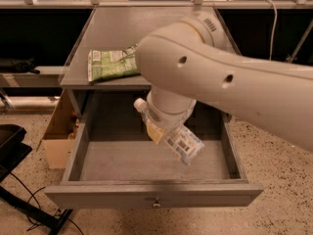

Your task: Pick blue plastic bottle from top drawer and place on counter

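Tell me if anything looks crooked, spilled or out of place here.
The blue plastic bottle hangs slanted over the open top drawer, cap up-left, clamped in the end effector. The green snack bag lies slightly skewed near the counter front edge. Nothing looks spilled or damaged.

- No wording can be read anywhere
- The blue plastic bottle (185, 145), gripped tilted by the gripper (162, 130) above the top drawer (151, 195), has a white-and-blue label; its print is illegible
- The green snack bag (110, 64) on the counter (146, 28) shows white patches, unreadable
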{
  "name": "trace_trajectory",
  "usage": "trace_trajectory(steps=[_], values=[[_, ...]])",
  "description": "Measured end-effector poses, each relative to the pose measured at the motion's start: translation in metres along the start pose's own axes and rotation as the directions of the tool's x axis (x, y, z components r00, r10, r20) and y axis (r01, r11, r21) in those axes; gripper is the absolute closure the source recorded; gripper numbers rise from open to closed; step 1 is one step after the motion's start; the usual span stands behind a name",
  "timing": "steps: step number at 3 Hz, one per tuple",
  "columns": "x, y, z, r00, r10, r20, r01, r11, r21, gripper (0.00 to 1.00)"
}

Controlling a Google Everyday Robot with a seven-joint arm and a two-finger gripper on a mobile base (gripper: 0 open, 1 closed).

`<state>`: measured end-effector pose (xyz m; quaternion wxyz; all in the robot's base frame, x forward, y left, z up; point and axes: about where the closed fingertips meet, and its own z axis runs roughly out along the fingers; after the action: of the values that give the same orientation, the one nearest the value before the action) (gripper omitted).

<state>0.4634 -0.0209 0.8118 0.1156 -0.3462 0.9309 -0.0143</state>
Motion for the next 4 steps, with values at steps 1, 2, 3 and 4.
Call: trace_trajectory(steps=[1,2,3,4], values=[[-0.033,-0.003,-0.063,0.987,-0.139,0.077,0.141,0.9899,-0.017,1.00],[-0.076,-0.011,-0.106,0.954,-0.226,0.196,0.245,0.9665,-0.077,1.00],[-0.121,-0.018,-0.137,0.911,-0.241,0.336,0.312,0.9335,-0.177,1.00],[-0.142,-0.019,-0.174,0.876,-0.227,0.426,0.327,0.9277,-0.179,1.00]])
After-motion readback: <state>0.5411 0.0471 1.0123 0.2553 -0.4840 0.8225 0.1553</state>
